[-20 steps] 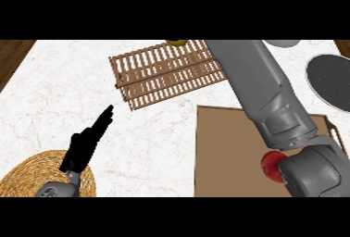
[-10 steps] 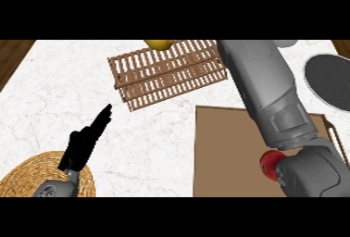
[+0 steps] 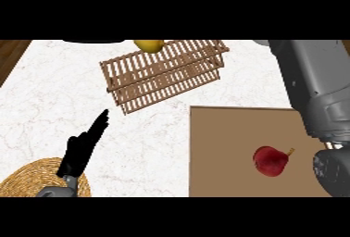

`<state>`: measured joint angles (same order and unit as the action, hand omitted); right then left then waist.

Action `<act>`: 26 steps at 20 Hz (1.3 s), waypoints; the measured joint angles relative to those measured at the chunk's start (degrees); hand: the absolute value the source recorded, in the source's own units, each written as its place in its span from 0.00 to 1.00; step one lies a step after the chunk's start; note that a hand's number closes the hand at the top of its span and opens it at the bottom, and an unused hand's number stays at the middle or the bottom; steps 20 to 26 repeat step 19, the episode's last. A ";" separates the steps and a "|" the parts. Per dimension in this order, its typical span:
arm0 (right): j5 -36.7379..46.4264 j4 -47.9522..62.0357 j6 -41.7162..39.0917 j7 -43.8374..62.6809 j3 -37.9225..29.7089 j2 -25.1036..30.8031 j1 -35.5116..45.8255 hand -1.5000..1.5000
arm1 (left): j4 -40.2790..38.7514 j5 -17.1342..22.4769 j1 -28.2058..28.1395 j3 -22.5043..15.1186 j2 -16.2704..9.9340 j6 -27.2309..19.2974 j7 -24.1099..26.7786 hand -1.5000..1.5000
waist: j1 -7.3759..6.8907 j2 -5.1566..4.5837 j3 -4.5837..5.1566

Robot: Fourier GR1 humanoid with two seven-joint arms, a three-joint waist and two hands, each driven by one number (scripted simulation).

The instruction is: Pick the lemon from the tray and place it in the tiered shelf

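- The lemon [image 3: 149, 45] is seen at the far edge of the counter, overlapping the top edge of the tiered shelf [image 3: 167, 74]; only its lower part shows beneath the upper band, and whether it touches the shelf cannot be told.
- No hand is found on the lemon: it lies well apart from the left hand [image 3: 83, 150], with the shelf and a stretch of bare counter between them.
- The left hand is held with its black fingers straight and together, pointing up and to the right toward the shelf's lower left corner; nothing is held in it.
- The right hand itself is not shown; only the grey right forearm [image 3: 318, 92] is seen along the right side, so the state of its fingers cannot be told.
- The tiered shelf, made of brown wooden slats, is set tilted on the white marbled counter [image 3: 41, 102].
- The tray [image 3: 226, 139], a flat brown board, is placed near the lower right, and a red apple [image 3: 271, 160] with a short stem lies on it.
- A woven straw mat [image 3: 27, 178] is seen at the lower left, partly covered by the left forearm.
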<state>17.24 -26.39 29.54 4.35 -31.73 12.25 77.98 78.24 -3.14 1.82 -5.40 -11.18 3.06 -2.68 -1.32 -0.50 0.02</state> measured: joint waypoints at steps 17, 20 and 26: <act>-7.56 -12.32 -24.96 -2.46 0.86 17.75 -19.98 0.00 | 2.06 -0.88 -2.08 0.95 0.40 0.05 -0.59 0.50 | 1.25 0.57 -0.03; -8.35 -14.23 -26.91 -2.21 1.57 18.14 -22.36 0.00 | 0.93 -1.06 -1.96 1.33 0.36 0.31 0.28 0.50 | 1.36 0.58 -0.02; -8.35 -14.23 -26.91 -2.21 1.57 18.14 -22.36 0.00 | 0.93 -1.06 -1.96 1.33 0.36 0.31 0.28 0.50 | 1.36 0.58 -0.02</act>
